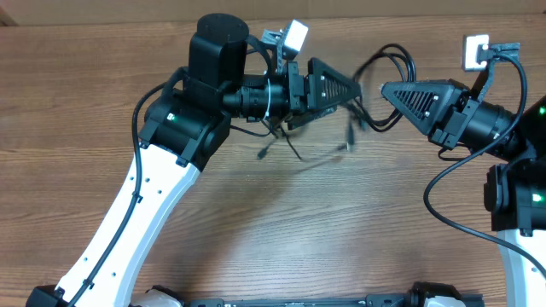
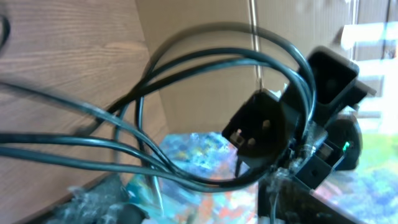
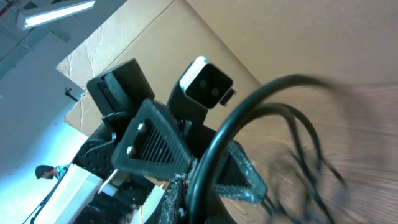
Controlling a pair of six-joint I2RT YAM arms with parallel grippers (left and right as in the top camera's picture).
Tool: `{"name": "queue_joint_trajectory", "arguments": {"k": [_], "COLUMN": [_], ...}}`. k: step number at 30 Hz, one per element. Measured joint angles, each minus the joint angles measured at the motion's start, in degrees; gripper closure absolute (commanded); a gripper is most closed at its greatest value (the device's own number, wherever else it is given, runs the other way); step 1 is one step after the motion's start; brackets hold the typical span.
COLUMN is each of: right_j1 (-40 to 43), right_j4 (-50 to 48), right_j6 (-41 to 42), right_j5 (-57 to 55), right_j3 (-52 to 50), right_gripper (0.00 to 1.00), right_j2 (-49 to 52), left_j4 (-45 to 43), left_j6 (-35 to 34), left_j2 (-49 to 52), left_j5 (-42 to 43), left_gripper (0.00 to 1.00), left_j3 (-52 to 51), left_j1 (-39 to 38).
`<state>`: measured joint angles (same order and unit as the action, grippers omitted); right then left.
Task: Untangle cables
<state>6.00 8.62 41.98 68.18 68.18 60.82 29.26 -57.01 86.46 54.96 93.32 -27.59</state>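
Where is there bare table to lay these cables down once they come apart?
Free: the wide stretch of wooden tabletop in front, between the left arm's white link and the right arm; also the far-left corner. Crowded: far centre, where the left gripper and right gripper meet and the thin black cables loop and dangle.

Both arms: white lower links [image 1: 141, 217], black joint housings [image 1: 209, 60], thin black wiring [image 1: 135, 119] routed alongside. Black triangular ribbed fingers [image 1: 334, 83]. Small green lamps [image 1: 173, 117], apparently status lights.
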Motion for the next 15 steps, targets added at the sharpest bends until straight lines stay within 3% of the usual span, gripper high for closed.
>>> {"name": "queue_joint_trajectory", "arguments": {"k": [6,15], "right_j1": [0.0,0.0], "right_j4": [0.0,-0.35], "right_j6": [0.0,0.0], "right_j5": [-0.02,0.26], "right_j3": [0.0,0.0], "right_gripper": [0.96,0.96], "right_j2": [0.0,0.0], "left_j4": [3.91,14.58], "left_j6": [9.14,13.51], "left_j2": [0.0,0.0], "left_j5": [0.48,-7.13], "left_gripper": [0.0,0.0], "left_j3": [0.0,0.0], "left_j1": [0.0,0.0]}}
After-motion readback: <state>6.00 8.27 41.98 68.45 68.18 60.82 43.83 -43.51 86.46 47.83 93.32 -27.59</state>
